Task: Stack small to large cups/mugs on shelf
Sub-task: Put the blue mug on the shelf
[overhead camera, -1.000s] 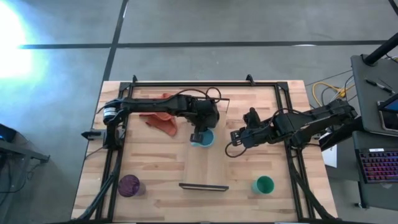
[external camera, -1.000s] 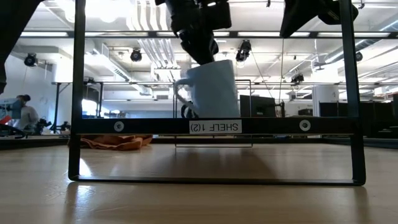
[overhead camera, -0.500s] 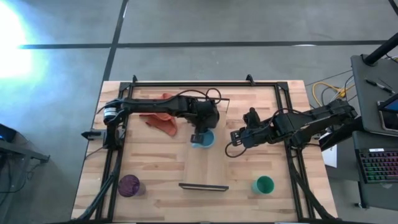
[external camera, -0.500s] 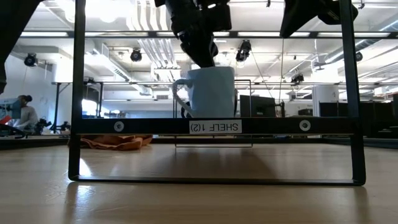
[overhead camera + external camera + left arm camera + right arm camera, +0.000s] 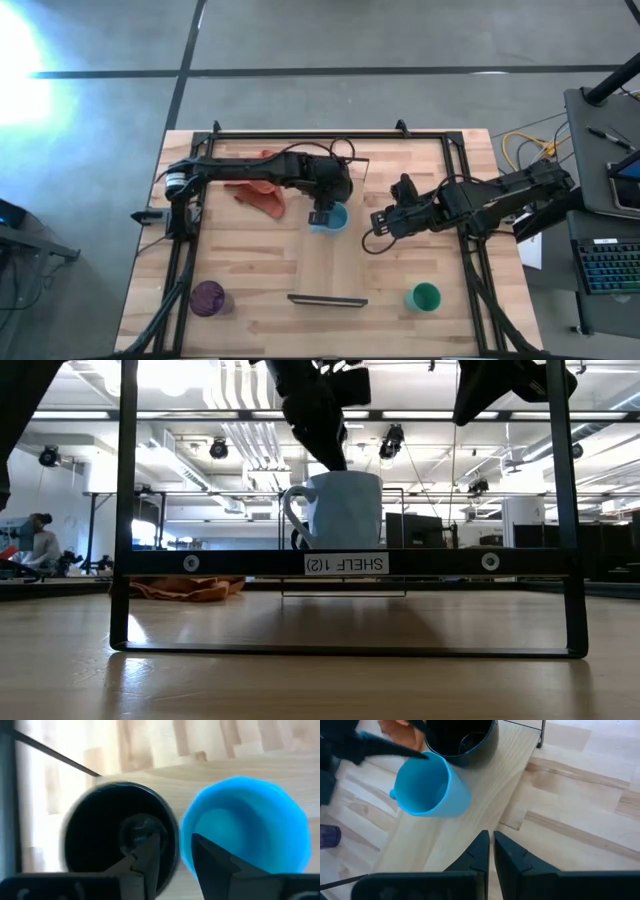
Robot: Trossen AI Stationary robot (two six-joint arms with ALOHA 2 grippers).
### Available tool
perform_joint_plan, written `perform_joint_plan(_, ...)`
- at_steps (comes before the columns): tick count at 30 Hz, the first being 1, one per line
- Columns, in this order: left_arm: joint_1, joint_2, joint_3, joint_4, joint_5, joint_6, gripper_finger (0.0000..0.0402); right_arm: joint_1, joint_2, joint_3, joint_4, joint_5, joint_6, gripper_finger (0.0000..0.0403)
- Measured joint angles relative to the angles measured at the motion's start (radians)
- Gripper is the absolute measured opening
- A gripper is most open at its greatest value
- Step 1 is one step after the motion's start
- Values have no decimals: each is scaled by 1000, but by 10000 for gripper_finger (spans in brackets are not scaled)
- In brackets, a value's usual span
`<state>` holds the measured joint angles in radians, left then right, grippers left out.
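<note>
One light blue cup (image 5: 245, 825) straddled by left claw (image 5: 172, 851), beside black cup (image 5: 117, 832).

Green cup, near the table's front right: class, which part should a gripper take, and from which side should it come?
Take the green cup by its rim, coming straight down from above. It stands upright with its mouth open upward, apart from other things, so one finger could probably go inside and one outside. The right gripper is nearer.

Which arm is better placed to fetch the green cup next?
Right. The right gripper hovers on the green cup's side of the table, holding nothing, while the left gripper is at the blue mug on the shelf.
</note>
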<state>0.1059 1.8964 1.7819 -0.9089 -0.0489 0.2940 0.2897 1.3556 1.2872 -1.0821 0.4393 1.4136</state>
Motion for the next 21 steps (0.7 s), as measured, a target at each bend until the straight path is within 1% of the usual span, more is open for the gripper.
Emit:
perform_joint_plan(3, -1, -34, 13, -13, -27, -20, 98, 0, 0, -7, 0, -2, 0, 18)
perform_joint_plan(6, -1, -91, 15, -57, -35, -112, 98, 0, 0, -14, -3, -22, -5, 18)
perform_joint_plan(7, -3, -113, 11, -75, -27, -147, 98, 0, 0, -16, -3, -27, -13, 18)
perform_joint_plan(10, -11, -185, -14, -115, 42, -254, 97, -1, 0, -17, -1, -46, -38, 18)
perform_joint_plan(12, -29, -225, -43, -115, 51, -328, 92, -4, -4, -18, -1, -59, -67, 18)
perform_joint_plan(15, -63, -263, -110, -107, 57, -419, 67, -15, -15, -19, 0, -62, -102, 17)
perform_joint_plan(19, -111, -282, -188, -74, 58, -515, 12, -51, -33, -31, 0, -64, -155, 17)
perform_joint_plan(21, -129, -282, -208, -54, 58, -559, 6, -76, -41, -37, 0, -74, -187, 17)
